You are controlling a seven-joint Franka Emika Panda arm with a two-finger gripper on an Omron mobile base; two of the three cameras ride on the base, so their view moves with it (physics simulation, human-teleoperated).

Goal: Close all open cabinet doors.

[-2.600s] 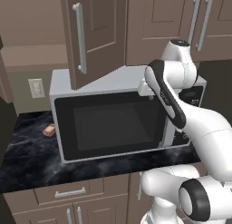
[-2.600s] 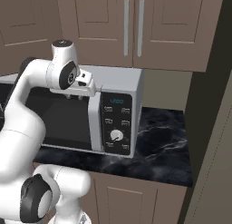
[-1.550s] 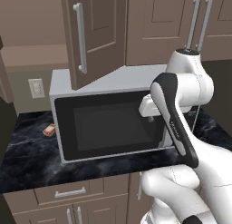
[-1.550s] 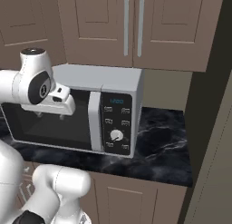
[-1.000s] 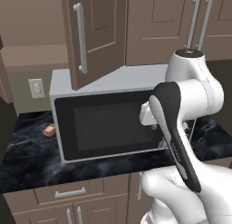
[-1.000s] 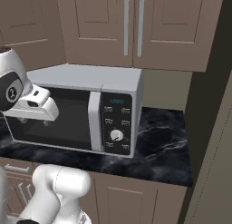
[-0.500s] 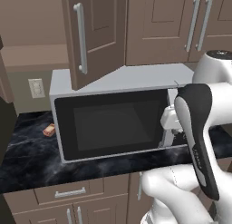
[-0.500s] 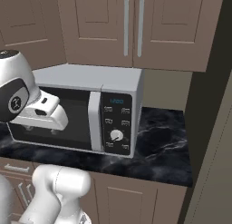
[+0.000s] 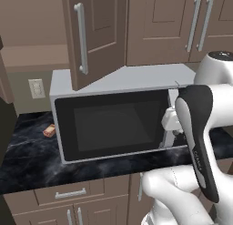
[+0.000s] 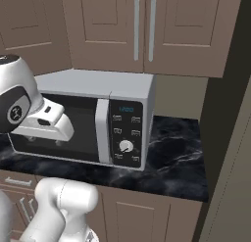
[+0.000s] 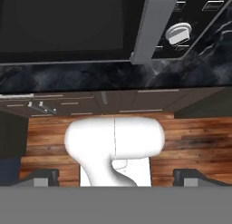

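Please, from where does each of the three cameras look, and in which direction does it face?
Left base view: behind the arm, left side; faces the open cabinet door above the microwave; arm at lower right.
Right base view: behind, right side; faces the same microwave and closed doors; arm at lower left.
Hand view: on the hand, looking down past the counter edge to the floor; gripper at bottom.
Both base views share the microwave.

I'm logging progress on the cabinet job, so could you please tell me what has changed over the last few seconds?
Only the arm moved: in the left base view it swung rightward, and its hand dropped from near the microwave top to the front of its glass door. It grasped nothing. The open cabinet door above the microwave is still ajar; the closed doors, microwave and counter are unchanged.
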